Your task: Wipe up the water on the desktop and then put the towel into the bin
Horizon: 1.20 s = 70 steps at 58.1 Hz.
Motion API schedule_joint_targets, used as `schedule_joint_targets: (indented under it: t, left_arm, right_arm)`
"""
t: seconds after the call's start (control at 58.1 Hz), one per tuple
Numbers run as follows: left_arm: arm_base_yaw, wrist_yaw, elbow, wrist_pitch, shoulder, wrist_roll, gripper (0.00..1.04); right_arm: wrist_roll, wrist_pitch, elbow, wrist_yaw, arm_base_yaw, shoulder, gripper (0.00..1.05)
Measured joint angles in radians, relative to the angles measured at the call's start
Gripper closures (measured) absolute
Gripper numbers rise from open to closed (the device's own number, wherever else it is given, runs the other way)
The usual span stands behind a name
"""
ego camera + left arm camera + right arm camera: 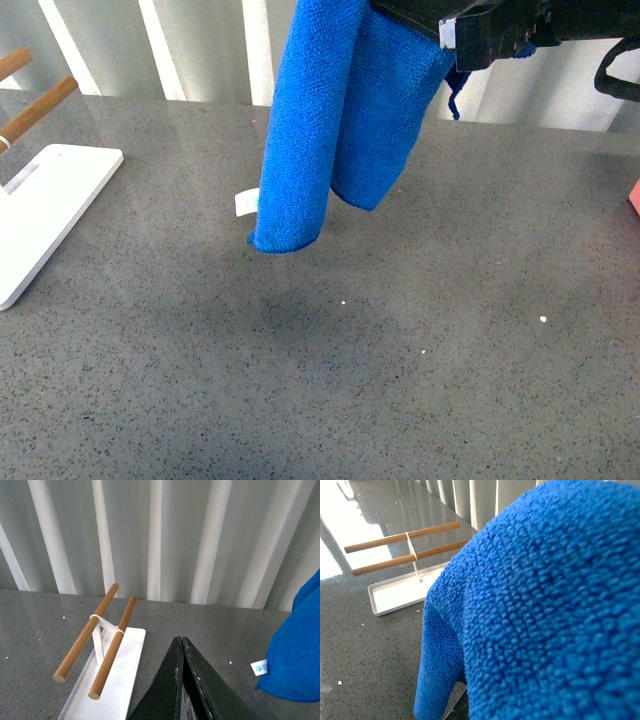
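Note:
The bright blue towel [325, 130] hangs folded in the air above the grey speckled desktop [400, 380], its lower end just clear of the surface. A small white tag [245, 202] sticks out from its edge. My right gripper [452, 38] is shut on the towel's top at the upper right. In the right wrist view the towel [545, 610] fills most of the picture and hides the fingers. My left gripper [181, 644] is shut with nothing in it, low over the desktop [225, 630], with the towel [295, 655] off to one side. The bin is out of view.
A white flat board [45, 200] with two wooden rods [38, 108] stands at the left edge of the desktop, and the left wrist view shows the board [112, 680] too. A pink object [634, 197] pokes in at the right edge. Pale curtains hang behind.

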Motion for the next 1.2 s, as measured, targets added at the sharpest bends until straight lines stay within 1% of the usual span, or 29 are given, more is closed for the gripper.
schedule_joint_targets:
  t: [0.138, 0.482, 0.86, 0.929, 0.963, 1.204]
  left_arm:
    - [0.000, 0.000, 0.000, -0.058, -0.061, 0.000, 1.01]
    - [0.000, 0.000, 0.000, -0.215, -0.221, 0.000, 1.01]
    - [0.000, 0.000, 0.000, -0.307, -0.312, 0.000, 1.01]
    - [0.000, 0.002, 0.000, -0.440, -0.412, 0.000, 1.01]
    - [0.000, 0.001, 0.000, -0.471, -0.444, 0.000, 1.01]
    - [0.000, 0.001, 0.000, -0.485, -0.484, 0.000, 1.01]
  right_arm:
    - [-0.006, -0.001, -0.010, 0.026, -0.002, 0.000, 1.01]
    - [-0.035, -0.019, -0.043, 0.031, -0.012, -0.019, 1.01]
    - [-0.055, -0.043, -0.050, 0.035, -0.015, -0.054, 1.01]
    - [-0.055, -0.044, -0.055, 0.037, -0.016, -0.062, 1.01]
    - [-0.055, -0.045, -0.056, 0.038, -0.018, -0.064, 1.01]
    - [-0.057, -0.051, -0.061, 0.050, -0.021, -0.070, 1.01]
